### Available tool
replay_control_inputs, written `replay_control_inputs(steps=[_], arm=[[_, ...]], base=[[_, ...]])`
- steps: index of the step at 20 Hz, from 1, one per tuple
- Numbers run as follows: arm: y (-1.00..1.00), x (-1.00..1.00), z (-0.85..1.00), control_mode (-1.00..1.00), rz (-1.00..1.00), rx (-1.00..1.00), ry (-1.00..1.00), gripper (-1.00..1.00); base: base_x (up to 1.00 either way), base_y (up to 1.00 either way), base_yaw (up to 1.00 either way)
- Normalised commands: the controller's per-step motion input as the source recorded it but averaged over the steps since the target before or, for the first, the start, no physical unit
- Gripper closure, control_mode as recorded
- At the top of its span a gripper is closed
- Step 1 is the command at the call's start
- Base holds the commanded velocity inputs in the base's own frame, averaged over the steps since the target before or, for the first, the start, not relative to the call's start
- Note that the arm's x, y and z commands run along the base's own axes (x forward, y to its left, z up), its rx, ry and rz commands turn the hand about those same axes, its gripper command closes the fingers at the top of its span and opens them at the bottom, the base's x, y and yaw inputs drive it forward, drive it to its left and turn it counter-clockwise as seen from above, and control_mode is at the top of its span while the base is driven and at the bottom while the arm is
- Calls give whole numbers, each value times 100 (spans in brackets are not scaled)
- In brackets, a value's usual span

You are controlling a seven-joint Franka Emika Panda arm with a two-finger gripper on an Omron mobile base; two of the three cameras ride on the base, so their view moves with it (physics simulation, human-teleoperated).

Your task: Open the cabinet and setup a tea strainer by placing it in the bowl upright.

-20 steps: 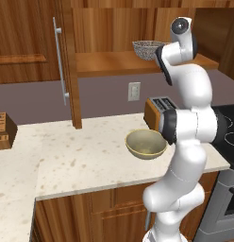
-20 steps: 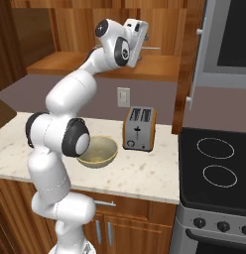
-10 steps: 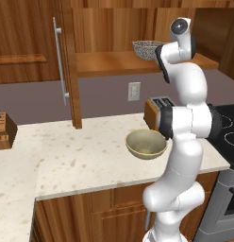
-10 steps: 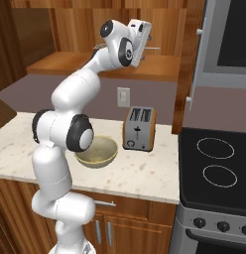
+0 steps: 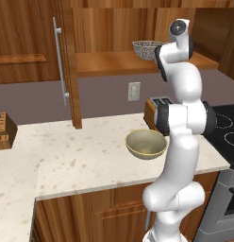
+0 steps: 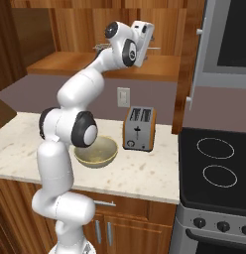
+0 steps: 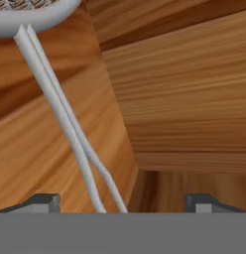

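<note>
My fingers (image 7: 45,202) stand wide apart, holding nothing, inside the open cabinet (image 5: 104,28). The tea strainer (image 5: 146,49) sits on the shelf edge, its wire handle running between my tips. The bowl (image 5: 146,144) waits on the counter (image 5: 81,156) below.

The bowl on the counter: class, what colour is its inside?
The bowl is yellowish and speckled inside, with an olive-tan outside; the left base view shows it best.

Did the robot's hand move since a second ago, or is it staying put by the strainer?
Yes, a little. In the right base view the gripper has shifted slightly right along the cabinet shelf, toward the tea strainer's handle.
</note>
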Motion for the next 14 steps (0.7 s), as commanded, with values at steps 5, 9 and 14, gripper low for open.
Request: replay_control_inputs(steps=[5, 9, 14], arm=[[0, 23, -4, -100, 0, 0, 0, -100], [0, 19, 0, -100, 0, 0, 0, -100], [0, 2, 0, -100, 2, 0, 0, -100]], base=[[0, 0, 0], [0, 0, 0], [0, 0, 0]])
